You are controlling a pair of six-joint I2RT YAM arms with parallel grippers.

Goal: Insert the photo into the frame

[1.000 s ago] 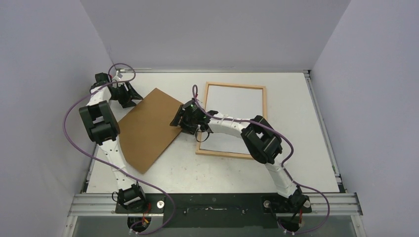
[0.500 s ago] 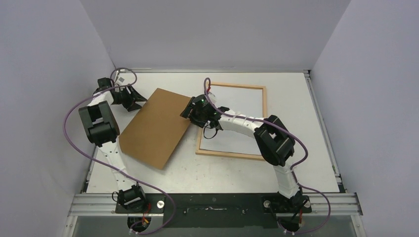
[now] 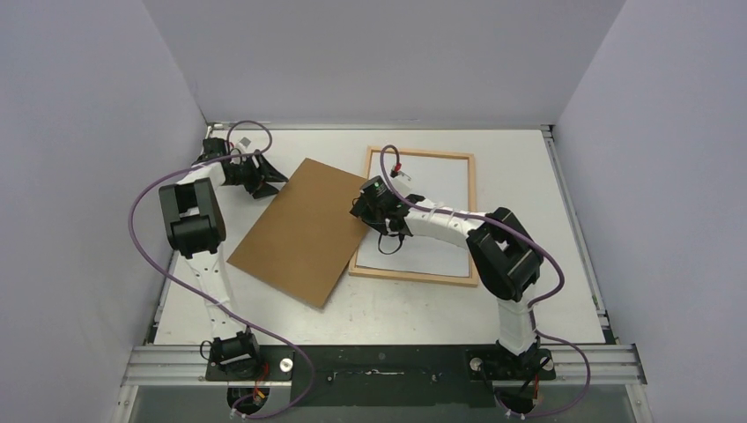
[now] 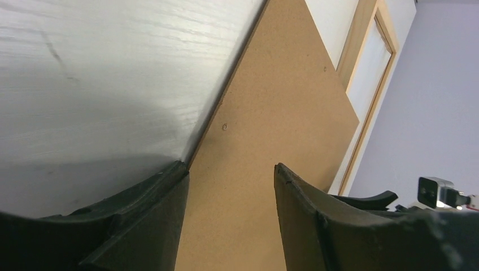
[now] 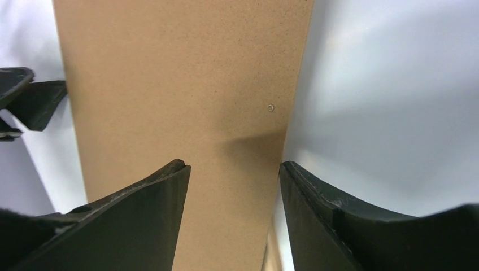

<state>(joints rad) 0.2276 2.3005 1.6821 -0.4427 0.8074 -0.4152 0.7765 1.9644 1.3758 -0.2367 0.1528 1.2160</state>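
Change: the backing board (image 3: 308, 233) has slid right across the desk (image 3: 396, 308) in the last second; its right corner now reaches the frame (image 3: 423, 152).
Left end effector (image 4: 229, 166): spread, tips on the board's far corner.
Right end effector (image 5: 233, 164): also spread, bearing on the board beside the frame.
Photo: not in sight (only white shows inside the frame).
Meaning: probably the backing is going on, and I cannot tell if the print is in yet.

One frame (image 3: 472, 220), one board (image 3: 304, 233), two arms (image 3: 189, 216) (image 3: 506, 256)
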